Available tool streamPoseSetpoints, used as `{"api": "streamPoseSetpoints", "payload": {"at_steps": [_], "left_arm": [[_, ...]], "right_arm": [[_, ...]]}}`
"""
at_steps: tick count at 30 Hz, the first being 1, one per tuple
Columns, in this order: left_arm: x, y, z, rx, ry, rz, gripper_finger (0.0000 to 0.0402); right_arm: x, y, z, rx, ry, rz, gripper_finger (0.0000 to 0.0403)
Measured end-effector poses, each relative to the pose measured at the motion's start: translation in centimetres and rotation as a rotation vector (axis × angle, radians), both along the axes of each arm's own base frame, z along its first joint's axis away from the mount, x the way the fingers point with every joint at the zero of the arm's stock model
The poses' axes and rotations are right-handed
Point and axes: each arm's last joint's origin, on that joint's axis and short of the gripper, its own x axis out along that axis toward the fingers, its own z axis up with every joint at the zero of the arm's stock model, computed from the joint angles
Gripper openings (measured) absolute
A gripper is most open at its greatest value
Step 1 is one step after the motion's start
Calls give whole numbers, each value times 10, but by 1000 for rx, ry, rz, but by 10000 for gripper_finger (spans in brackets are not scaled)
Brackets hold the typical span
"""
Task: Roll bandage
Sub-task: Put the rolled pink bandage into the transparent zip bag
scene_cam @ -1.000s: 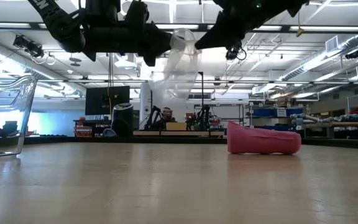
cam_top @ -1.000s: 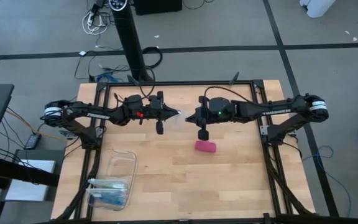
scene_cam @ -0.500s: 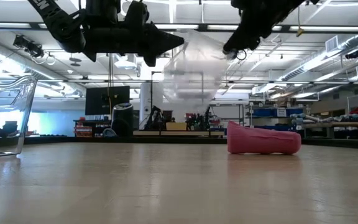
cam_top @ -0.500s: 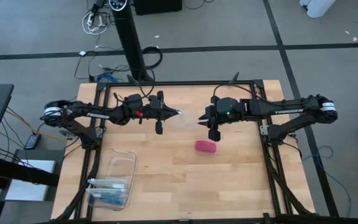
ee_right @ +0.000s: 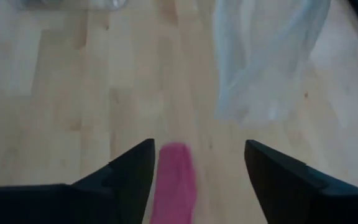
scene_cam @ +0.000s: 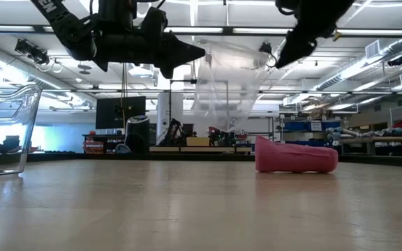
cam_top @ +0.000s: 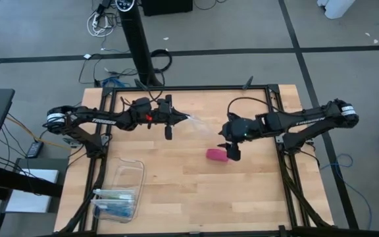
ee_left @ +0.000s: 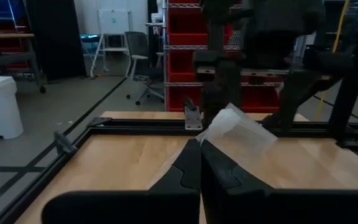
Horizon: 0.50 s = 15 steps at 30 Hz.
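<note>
Pink bandage roll lying on its side on the bare wooden table, right of centre, loose end not discernible. Right gripper well above it, fingers spread wide, roll seen between them in the wrist view, no contact visible. Left gripper raised over the table's back half, fingers pressed together, pinching a corner of the clear plastic bag; bag hanging limp, faint from above, edges hard to trace. Clear plastic box with blue contents at the near left corner, partly cut off in the low view. Contents unidentifiable.
</note>
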Motion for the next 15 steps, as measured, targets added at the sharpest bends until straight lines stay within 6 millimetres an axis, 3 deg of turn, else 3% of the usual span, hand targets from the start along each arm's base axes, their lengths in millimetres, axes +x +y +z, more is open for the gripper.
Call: {"api": "streamPoseSetpoints", "payload": {"at_steps": [3, 8, 15], "left_arm": [[0, 0, 0, 0, 3, -1, 0], [0, 0, 0, 2, 4, -5, 0], [0, -1, 0, 1, 5, -23, 0]], "right_arm": [[-6, 8, -11, 13, 55, -41, 265], [-14, 20, -46, 81, 93, -79, 274], [-25, 24, -89, 80, 78, -133, 274]]}}
